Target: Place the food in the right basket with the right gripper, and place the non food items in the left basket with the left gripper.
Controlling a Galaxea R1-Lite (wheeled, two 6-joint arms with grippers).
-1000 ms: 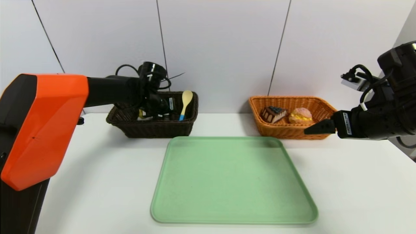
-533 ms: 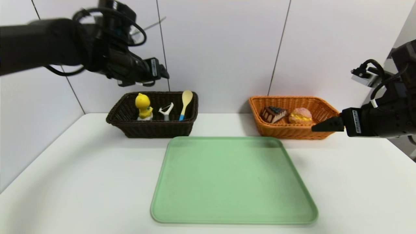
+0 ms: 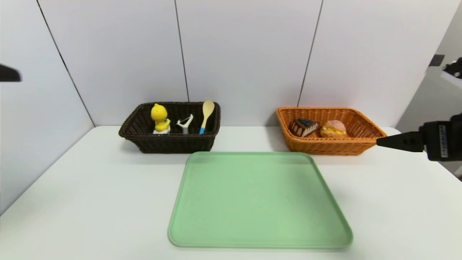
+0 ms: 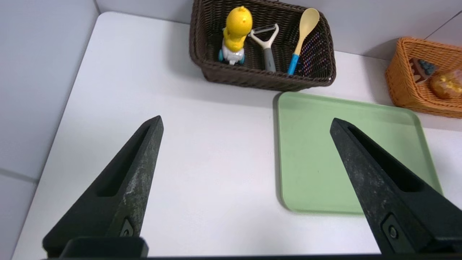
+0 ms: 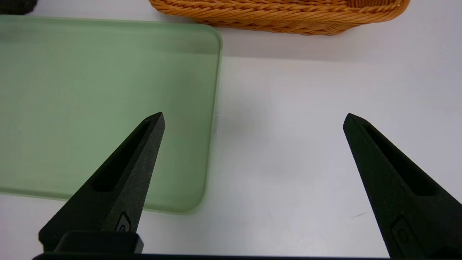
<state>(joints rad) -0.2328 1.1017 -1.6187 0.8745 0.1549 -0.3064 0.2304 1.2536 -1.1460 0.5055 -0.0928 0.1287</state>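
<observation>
On the white table (image 3: 90, 187), a dark brown wicker basket (image 3: 169, 142) stands at the back left and an orange wicker basket (image 3: 325, 146) at the back right, both against the wall, with a bare green tray (image 3: 258, 202) lying just in front of and between them. Inside the dark basket the yellow duck toy (image 3: 160, 118) stands upright on its white wheeled base, the grey-handled peeler (image 3: 184, 124) lies just beside it, and the blue-handled yellow spoon (image 3: 206, 115) leans against the basket's right side. The orange basket holds the chocolate cake slice (image 3: 304, 126) topped with blueberries and, just to its right, the cream puff (image 3: 334, 129) with yellow filling. The left gripper (image 4: 245, 124) hangs above the table's left part, well apart from the dark basket, its two black fingers spread wide with nothing between them. The right gripper (image 5: 252, 117) hovers over the table beside the tray's right edge, near the orange basket's front right corner, its fingers likewise spread wide and holding nothing.
</observation>
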